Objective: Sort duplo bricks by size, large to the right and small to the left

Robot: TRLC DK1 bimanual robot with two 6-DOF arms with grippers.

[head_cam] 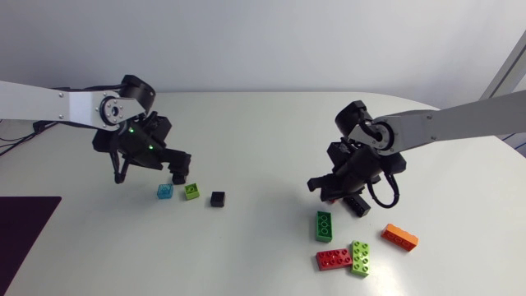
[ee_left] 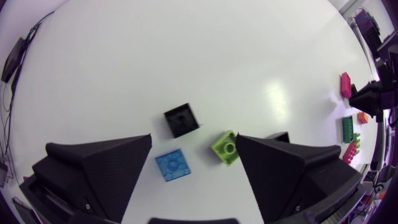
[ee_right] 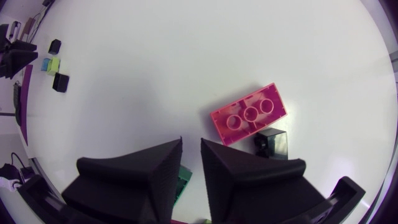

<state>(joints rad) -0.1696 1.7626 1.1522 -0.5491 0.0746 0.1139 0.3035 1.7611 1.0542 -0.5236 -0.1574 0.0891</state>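
My left gripper (head_cam: 152,168) (ee_left: 194,142) hangs open over the small bricks at the left. Below its wide-spread fingers lie a blue brick (head_cam: 165,191) (ee_left: 173,164) and a lime brick (head_cam: 191,191) (ee_left: 227,147). A small black brick (head_cam: 217,198) (ee_left: 181,120) sits just ahead of them, and another black one (ee_left: 278,135) is half hidden by a finger. My right gripper (head_cam: 337,193) (ee_right: 191,144) is low over the table with its fingers a narrow gap apart and nothing between them. A pink long brick (ee_right: 249,114) lies flat just ahead of it, with a long black brick (ee_right: 272,142) beside it.
Large bricks lie near the front right: a dark green one (head_cam: 324,225), a red one (head_cam: 334,259), a lime one (head_cam: 360,257) and an orange one (head_cam: 399,238). A dark purple mat (head_cam: 25,230) covers the front left corner.
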